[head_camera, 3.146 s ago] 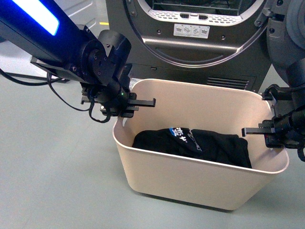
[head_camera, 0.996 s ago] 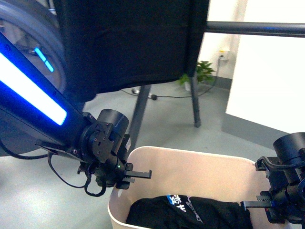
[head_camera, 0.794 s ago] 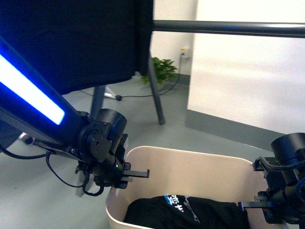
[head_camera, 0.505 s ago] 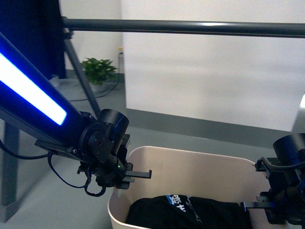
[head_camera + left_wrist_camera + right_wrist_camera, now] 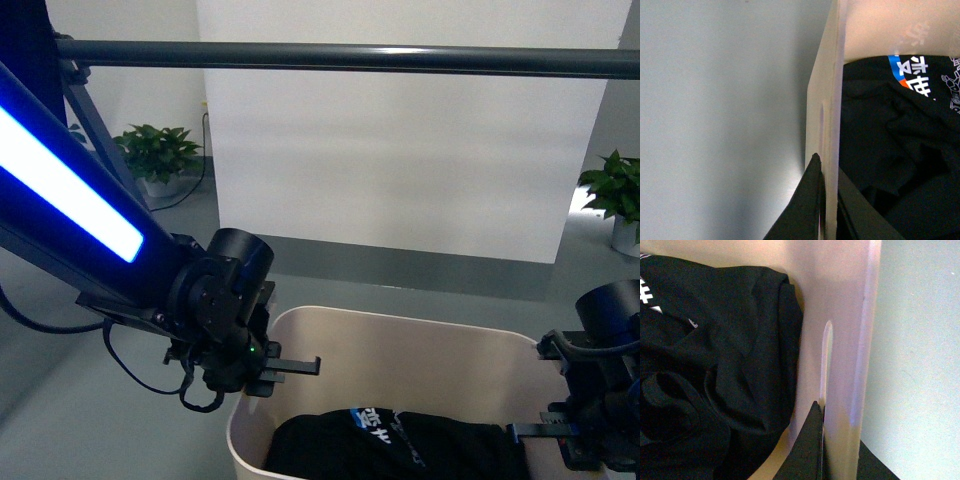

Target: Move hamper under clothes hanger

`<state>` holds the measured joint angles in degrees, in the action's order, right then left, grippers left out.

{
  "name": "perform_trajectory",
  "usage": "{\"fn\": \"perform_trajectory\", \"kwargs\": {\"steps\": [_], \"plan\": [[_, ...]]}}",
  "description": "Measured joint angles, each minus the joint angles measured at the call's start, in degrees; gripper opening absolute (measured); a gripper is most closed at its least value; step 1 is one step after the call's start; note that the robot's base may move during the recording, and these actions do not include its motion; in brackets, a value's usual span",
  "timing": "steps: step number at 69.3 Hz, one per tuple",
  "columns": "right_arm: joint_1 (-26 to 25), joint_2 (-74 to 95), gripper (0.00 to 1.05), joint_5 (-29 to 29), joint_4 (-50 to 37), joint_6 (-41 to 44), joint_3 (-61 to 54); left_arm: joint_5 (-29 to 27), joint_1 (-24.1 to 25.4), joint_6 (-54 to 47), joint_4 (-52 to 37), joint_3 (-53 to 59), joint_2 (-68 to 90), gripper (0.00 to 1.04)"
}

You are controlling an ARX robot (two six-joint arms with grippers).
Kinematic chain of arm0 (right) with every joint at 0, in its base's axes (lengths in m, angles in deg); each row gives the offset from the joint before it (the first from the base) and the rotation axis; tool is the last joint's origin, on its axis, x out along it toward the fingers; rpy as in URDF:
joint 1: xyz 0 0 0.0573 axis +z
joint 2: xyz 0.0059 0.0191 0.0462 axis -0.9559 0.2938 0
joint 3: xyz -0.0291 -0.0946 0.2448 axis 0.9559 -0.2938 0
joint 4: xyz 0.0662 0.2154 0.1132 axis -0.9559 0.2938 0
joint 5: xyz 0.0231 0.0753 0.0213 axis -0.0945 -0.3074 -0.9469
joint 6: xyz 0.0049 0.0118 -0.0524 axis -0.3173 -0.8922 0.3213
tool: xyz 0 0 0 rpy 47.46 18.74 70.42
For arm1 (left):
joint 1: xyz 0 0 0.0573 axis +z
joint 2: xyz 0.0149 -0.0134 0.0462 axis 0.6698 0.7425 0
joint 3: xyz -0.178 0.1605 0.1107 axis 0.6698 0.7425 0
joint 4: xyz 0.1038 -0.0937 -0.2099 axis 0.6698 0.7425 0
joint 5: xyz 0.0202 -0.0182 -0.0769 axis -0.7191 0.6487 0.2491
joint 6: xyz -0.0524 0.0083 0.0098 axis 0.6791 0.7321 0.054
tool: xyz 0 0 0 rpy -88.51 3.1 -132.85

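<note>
The beige hamper [image 5: 400,350] sits low in the front view, with a black garment [image 5: 390,445] with blue-and-white print inside. My left gripper [image 5: 262,372] is shut on the hamper's left wall; the left wrist view shows its jaws pinching the rim [image 5: 829,130]. My right gripper [image 5: 580,435] is shut on the right wall; the right wrist view shows its jaws clamping the wall [image 5: 850,365] below the slot handle [image 5: 826,360]. The clothes hanger's dark grey bar [image 5: 350,57] runs level across the top, above and beyond the hamper, with a slanted leg [image 5: 95,125] at left.
A white wall panel [image 5: 400,160] with a grey base strip stands behind the bar. Potted plants stand at left [image 5: 155,155] and far right [image 5: 615,195]. A dark hanging cloth edge [image 5: 20,50] shows at top left. Grey floor [image 5: 100,400] surrounds the hamper.
The view has swung from the dark machine to the rack. The hanging dark cloth and the rack's legs slid left; the bar now spans the whole frame. Both grippers kept hold of the hamper.
</note>
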<state>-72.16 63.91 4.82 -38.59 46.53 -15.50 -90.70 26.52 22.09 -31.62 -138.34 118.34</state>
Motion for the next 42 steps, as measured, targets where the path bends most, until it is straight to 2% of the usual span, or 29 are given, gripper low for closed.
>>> {"fn": "perform_trajectory", "kwargs": {"steps": [42], "plan": [[0.11,0.0,0.02,0.26,0.0,0.0,0.0,0.17,0.07,0.0,0.02,0.02,0.0,0.04]]}}
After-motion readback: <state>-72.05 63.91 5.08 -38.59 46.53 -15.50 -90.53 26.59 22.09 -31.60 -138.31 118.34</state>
